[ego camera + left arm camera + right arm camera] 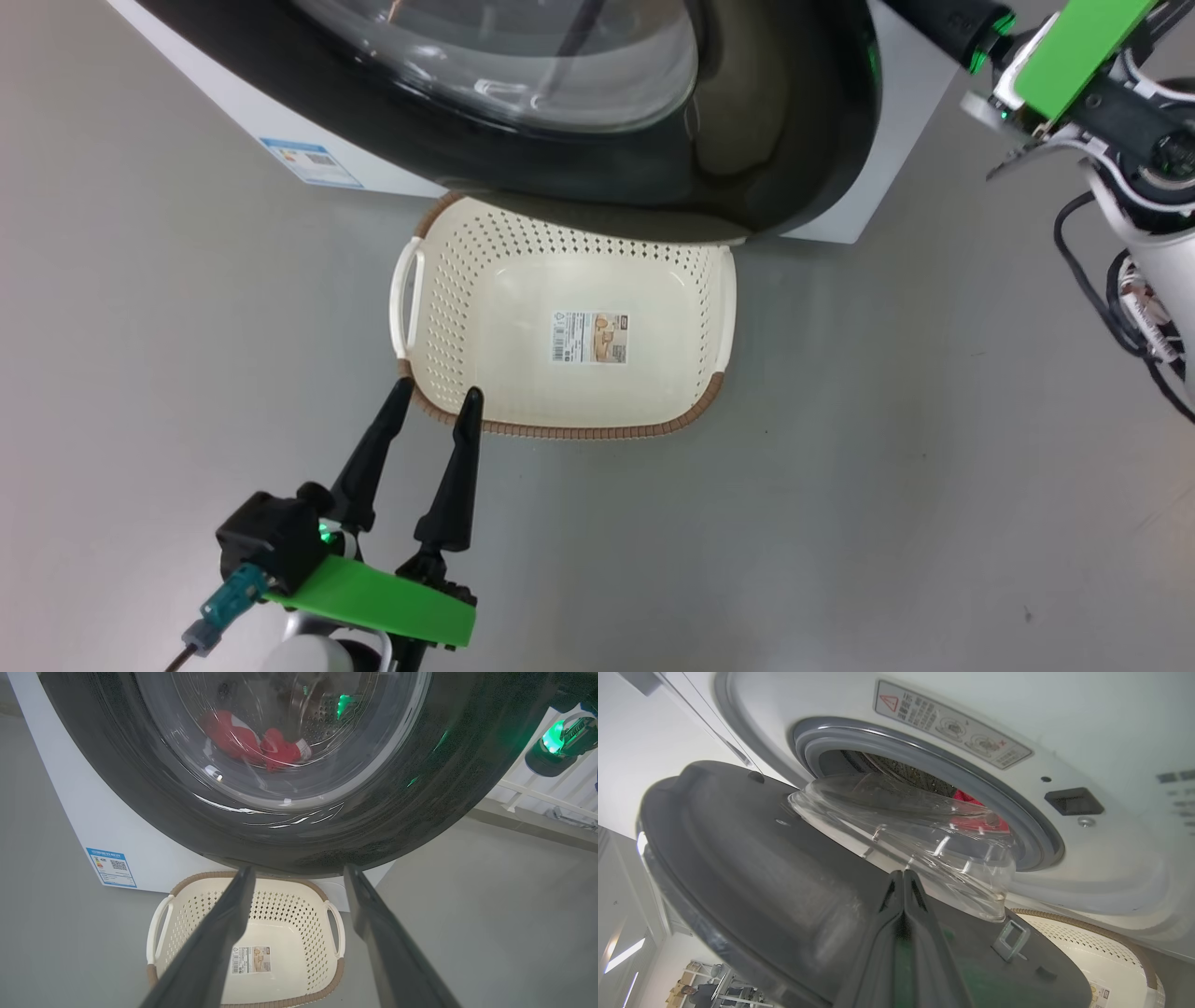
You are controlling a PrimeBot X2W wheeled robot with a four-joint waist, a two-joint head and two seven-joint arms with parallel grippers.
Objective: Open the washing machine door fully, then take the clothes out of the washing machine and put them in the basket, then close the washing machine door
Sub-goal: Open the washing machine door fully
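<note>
Washing machine door [752, 858] partly open; I see right gripper [903, 877], fingers pressed together, at its inner frame. Left gripper [439, 390], jaws apart, over basket [597, 432] corner. Red clothes [243, 742] inside washing machine [93, 812].

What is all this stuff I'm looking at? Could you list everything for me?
washing machine: one, white, standing on the grey floor
door: one, black rim with clear glass, partly open, hanging over the basket's far edge
clothes: number unclear, red with white, inside the drum, seen through the glass
basket: one, cream with brown rim, on the floor in front of the machine, nothing in it but a label on its bottom
sticker: one, blue, low on the machine's front
warning label: one, pale with a red triangle, above the drum opening
left gripper: one, black fingers, open, by the basket's near corner
right gripper: one, black fingers, shut, at the door's grey inner side
</note>
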